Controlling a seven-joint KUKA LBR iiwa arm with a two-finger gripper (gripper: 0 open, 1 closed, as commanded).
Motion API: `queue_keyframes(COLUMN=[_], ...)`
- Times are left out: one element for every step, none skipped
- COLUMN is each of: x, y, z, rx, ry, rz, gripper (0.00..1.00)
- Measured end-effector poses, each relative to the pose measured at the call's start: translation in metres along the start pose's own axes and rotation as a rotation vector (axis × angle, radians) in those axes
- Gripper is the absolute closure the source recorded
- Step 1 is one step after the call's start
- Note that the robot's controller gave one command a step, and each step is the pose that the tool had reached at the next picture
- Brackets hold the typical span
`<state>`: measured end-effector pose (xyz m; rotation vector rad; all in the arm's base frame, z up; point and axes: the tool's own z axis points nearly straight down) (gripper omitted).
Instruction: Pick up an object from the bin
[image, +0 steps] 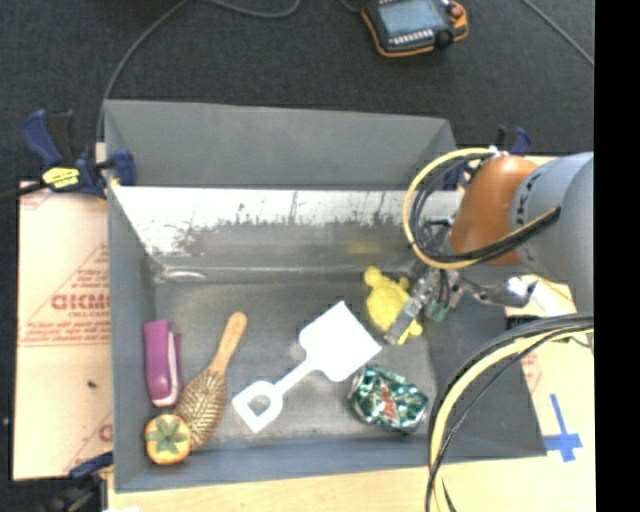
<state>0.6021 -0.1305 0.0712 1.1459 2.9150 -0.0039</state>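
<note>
- At the far left of the bin (280, 150) you had a purple oblong case (160, 360). It lay lengthwise, close along the left wall.
- Just to its right lay a wooden hairbrush (212, 385). The handle slanted up and to the right, and the bristle head pointed toward the near-left corner.
- In that near-left corner sat an orange toy fruit (167, 440) with a green star-shaped top. It was touching the end of the brush head.
- Across the middle of the floor you had a white toy shovel (315, 360) lying on the diagonal. Its flat blade was up and to the right, and its looped grip was down and to the left, near the hairbrush but apart from it.
- Right of the shovel, near the front wall, lay a crumpled green drink can with red and white markings, just beside the lower corner of the blade.
- Behind that can, toward the back right of the floor, sat the yellow toy (382, 298). It was lumpy and soft-looking, just past the upper corner of the shovel blade.
- The claw (412, 318) was down low in the bin, right against the yellow toy's right side and angled down and to the left. You could not tell how far apart it stood, nor whether it had hold of the toy.
- Furthest right, the arm (560, 215) came in over the bin's right rim, with its orange cover (490, 205) and its loops of yellow-and-black cable above the claw.
</note>
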Motion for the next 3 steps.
queue_keyframes(x=[0.002,0.000,-0.002], y=[-0.002,0.000,0.000], z=[-0.016,-0.065,-0.107], rx=[0.004,0.000,-0.003], ry=[0.006,0.001,-0.003], rz=[-0.001,-0.004,-0.009], gripper=[1.00,1.00,1.00])
